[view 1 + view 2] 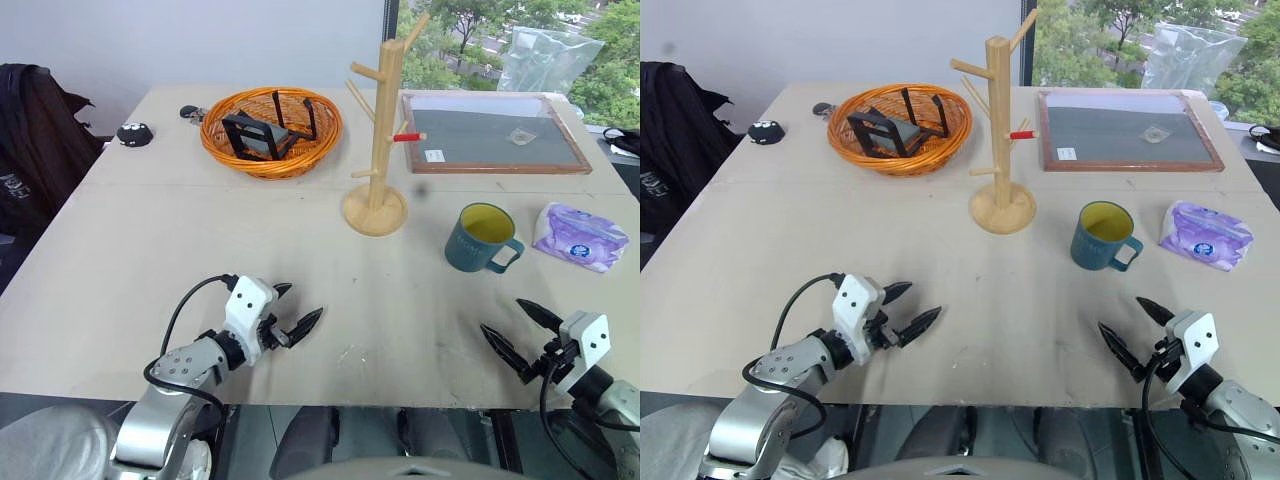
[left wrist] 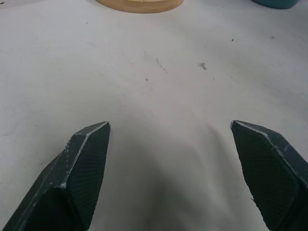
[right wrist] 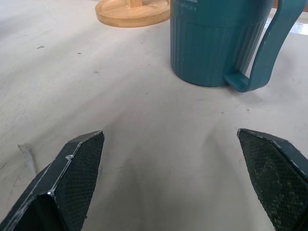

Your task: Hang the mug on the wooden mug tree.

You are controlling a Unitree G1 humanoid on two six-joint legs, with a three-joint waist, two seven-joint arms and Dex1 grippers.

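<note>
Across the wide pale table (image 1: 150,250), open bare surface is seen from the near edge out to the middle, and both the left gripper (image 1: 296,310) and the right gripper (image 1: 520,335) are held just above that near edge with fingers spread apart and nothing between them. Toward the far side, a framed dark board (image 1: 490,135) is laid at the right, an orange wicker basket (image 1: 271,131) holding black objects is set at the left, and the wooden mug tree (image 1: 378,130) is stood between them. Nearer and right of the tree, the mug (image 1: 480,238) is placed upright, well apart from both grippers, its handle turned near-right, beside a purple packet (image 1: 580,236).
</note>
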